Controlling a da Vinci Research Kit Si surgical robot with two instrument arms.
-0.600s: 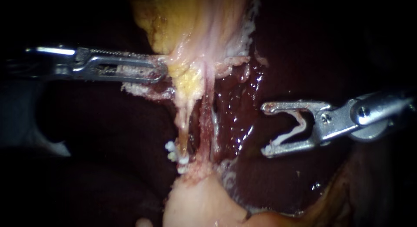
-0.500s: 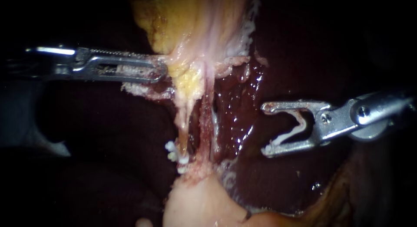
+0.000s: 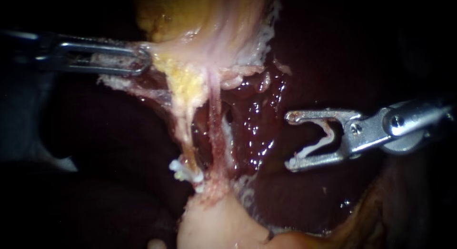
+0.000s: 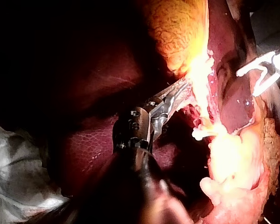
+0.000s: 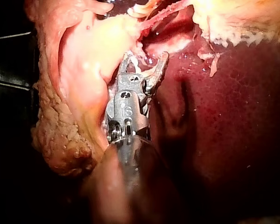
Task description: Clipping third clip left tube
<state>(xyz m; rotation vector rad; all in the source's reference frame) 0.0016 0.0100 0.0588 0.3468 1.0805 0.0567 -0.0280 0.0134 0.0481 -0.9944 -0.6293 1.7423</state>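
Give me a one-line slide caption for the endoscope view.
Left instrument grips tissue taut; right instrument, a clip held in its jaws, stands apart from the left tube.

Left instrument [image 3: 144, 62] and right instrument [image 3: 289, 142]: slim, bright steel at the tips.

The left one ends in long, narrow silver jaws, slotted down the middle, rounded at the tip and flecked with pale residue. Behind them sits a dark hinge block [image 4: 132, 128] with small round pins, then a dark shaft [image 4: 144, 186]. The right one has shorter polished jaws, each hooked inward at its tip, springing from a silver hinge piece [image 3: 370, 135] that carries a small screw head [image 3: 355, 129]. Just behind that lies a larger domed pivot [image 3: 397, 121].
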